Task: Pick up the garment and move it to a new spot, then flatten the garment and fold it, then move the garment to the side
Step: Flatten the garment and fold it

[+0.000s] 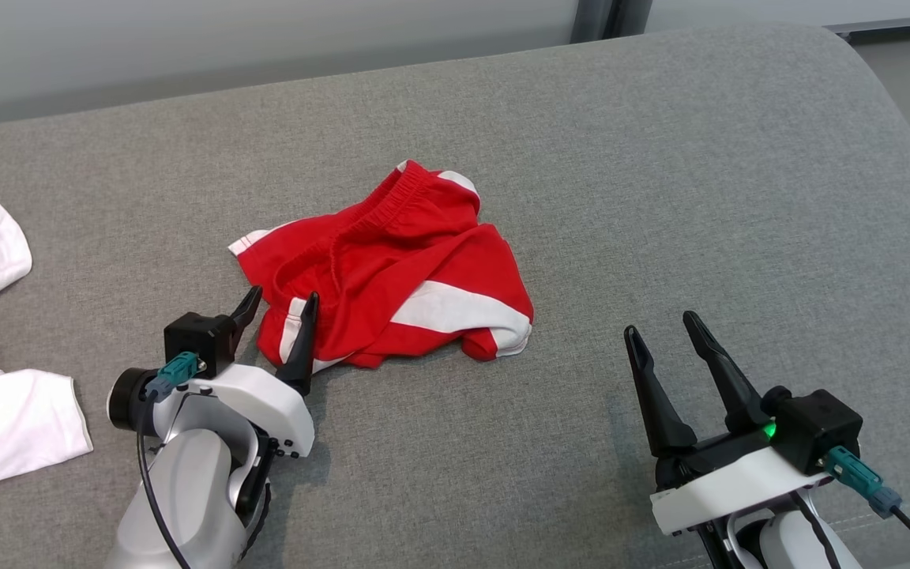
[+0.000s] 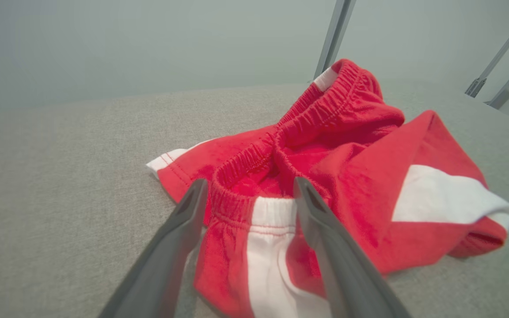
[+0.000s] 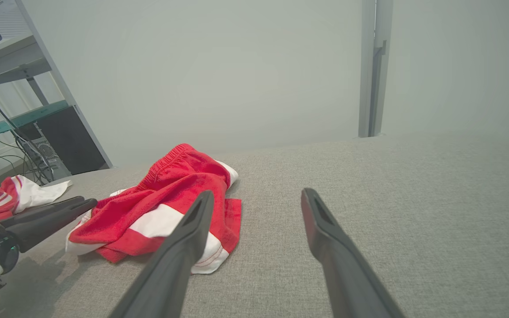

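Grey cushion [image 1: 660, 197]: red shorts [image 1: 392, 261] at spread left pincer [image 1: 284, 294], right pincer [image 1: 660, 323] spread, white garment [image 1: 5, 427] leftward.

PrimeBot X2W's arms each end in two long, dark, tapering fingers. The left gripper [image 1: 283, 294] and the right gripper [image 1: 659, 322] are both mounted on glossy white wrist housings [image 1: 261, 395], and the left housing is dotted with small dark screws [image 1: 289, 447]. A boxy black camera block [image 1: 196, 335] is fixed to each wrist, fed by a teal plug [image 1: 177, 371] and a thin black cable [image 1: 147, 466]. The left forearm [image 1: 186, 498] is a smooth, pale grey shell. A small green light [image 1: 769, 431] glows at the base of the right fingers. In the wrist views, the fingers' inner faces are matte grey, each with a long recessed slot.
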### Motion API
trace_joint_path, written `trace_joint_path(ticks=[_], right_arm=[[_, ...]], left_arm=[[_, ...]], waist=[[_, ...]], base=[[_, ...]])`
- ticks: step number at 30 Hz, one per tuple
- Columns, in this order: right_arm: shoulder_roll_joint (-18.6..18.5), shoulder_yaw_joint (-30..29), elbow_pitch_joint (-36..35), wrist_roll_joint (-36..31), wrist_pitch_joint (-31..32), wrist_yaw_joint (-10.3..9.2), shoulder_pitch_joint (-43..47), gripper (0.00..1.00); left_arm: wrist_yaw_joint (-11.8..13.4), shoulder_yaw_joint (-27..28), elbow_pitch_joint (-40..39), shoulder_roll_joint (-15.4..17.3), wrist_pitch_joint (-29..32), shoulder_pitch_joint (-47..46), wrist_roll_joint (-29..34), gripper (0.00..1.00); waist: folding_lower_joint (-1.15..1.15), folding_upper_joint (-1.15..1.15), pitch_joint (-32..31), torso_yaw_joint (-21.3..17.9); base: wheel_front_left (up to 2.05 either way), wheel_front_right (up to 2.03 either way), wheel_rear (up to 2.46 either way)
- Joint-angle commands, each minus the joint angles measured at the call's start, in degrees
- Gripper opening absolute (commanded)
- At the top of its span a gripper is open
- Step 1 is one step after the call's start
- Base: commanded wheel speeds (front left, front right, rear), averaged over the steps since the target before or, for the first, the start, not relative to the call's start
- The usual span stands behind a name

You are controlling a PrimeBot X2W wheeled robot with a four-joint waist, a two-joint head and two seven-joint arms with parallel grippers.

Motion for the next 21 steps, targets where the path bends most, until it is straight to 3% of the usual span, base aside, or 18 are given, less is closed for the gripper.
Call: trace_joint_path(ticks=[1, 21], right_arm=[[-0.3, 1.1, -1.6, -0.7, -0.7, 0.08, -0.7, 1.0], [-0.3, 0.6, -1.9, -0.2, -0.7, 0.08, -1.1, 1.0]], left_arm=[[-0.4, 1.4, -1.2, 1.5, -0.5, -0.5, -0.1, 1.0], [-0.4, -1.2, 3.0, 1.4, 1.1, -1.0, -1.7, 1.0]], waist=[[0.0, 0.0, 0.0, -0.1], [0.0, 0.0, 0.9, -1.0]], base=[[0.0, 0.0, 0.0], [0.0, 0.0, 0.0]])
